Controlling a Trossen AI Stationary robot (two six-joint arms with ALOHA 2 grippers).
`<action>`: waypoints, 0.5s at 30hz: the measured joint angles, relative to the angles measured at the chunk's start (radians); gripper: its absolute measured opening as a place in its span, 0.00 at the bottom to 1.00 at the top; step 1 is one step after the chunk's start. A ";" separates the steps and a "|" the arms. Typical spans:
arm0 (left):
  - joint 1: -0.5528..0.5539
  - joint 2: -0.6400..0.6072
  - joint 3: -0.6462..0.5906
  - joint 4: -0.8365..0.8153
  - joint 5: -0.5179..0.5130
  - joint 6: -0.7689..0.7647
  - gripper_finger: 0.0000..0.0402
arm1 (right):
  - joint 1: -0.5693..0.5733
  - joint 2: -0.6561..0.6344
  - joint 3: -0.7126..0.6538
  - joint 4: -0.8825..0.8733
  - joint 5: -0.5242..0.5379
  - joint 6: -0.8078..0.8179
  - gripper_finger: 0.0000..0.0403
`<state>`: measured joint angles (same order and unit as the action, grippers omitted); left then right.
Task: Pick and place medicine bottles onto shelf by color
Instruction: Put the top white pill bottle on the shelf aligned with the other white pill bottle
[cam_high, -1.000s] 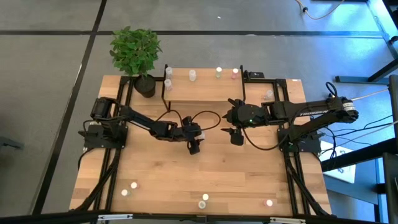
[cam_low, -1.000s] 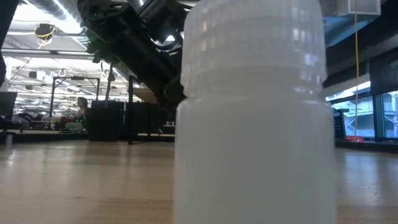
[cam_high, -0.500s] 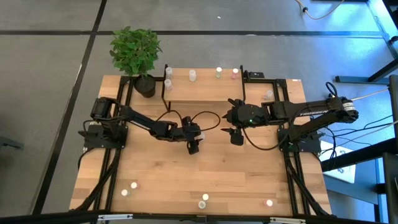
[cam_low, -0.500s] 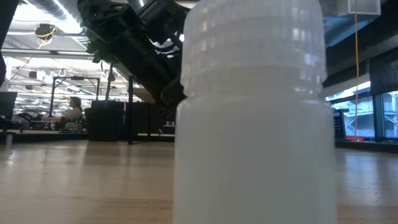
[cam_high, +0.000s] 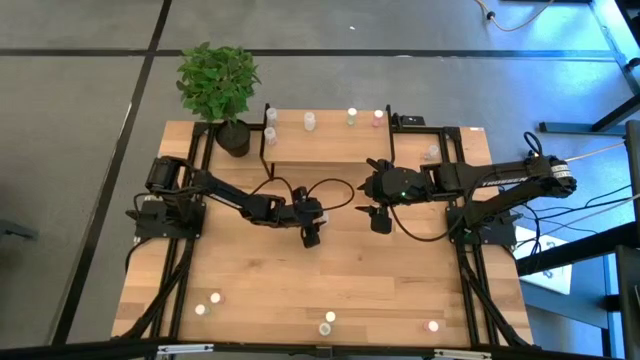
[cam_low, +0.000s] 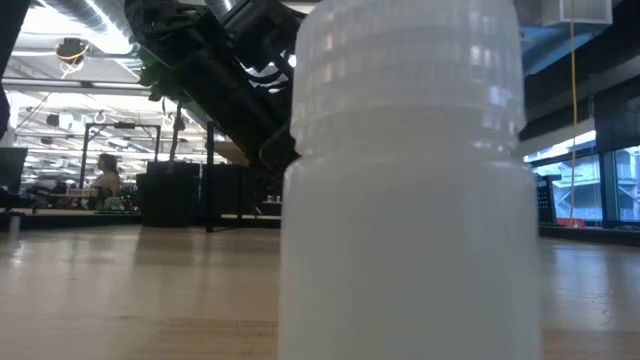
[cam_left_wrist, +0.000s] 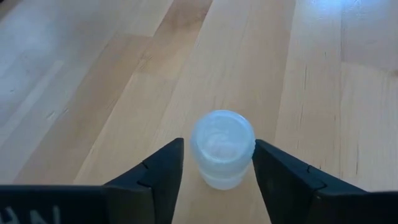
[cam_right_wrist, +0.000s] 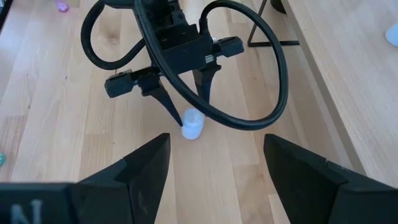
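Note:
A small whitish medicine bottle with a white cap (cam_left_wrist: 222, 148) stands upright on the table near its middle, also seen in the right wrist view (cam_right_wrist: 192, 124). My left gripper (cam_left_wrist: 217, 146) (cam_high: 311, 238) slants down over it, open, one finger on each side of the cap. My right gripper (cam_high: 380, 222) hangs open above the table to the right of it, holding nothing (cam_right_wrist: 214, 162). The shelf (cam_high: 330, 140) stands at the far edge with several bottles on it. In the high view the gripper hides part of the bottle. My left gripper comes slanting down from the table's left, its fingers on either side of the bottle's cap. One finger (cam_left_wrist: 267, 162) lies right at the cap's edge (cam_left_wrist: 250, 140); I cannot tell whether it touches. The other finger (cam_left_wrist: 171, 162) stands a small gap away.
Several more bottles stand near the table's front edge (cam_high: 214, 297) (cam_high: 330, 317) (cam_high: 432, 325), one right before the low camera (cam_low: 410, 180). A potted plant (cam_high: 220, 85) stands at the far left. Another bottle (cam_high: 430, 152) stands right of the shelf.

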<state>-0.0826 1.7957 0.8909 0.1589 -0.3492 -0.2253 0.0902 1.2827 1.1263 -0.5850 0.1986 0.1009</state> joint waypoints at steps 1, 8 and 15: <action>0.000 0.000 0.000 0.000 0.000 0.000 0.44 | 0.000 0.000 0.000 0.000 0.000 -0.002 0.65; 0.000 0.000 0.000 0.000 0.005 0.000 0.34 | 0.000 0.000 0.000 0.000 0.000 -0.002 0.65; 0.000 0.000 0.000 0.001 0.005 -0.001 0.31 | 0.000 0.000 0.000 0.000 0.000 0.000 0.65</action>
<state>-0.0826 1.7955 0.8909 0.1596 -0.3443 -0.2260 0.0906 1.2827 1.1267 -0.5850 0.1986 0.1009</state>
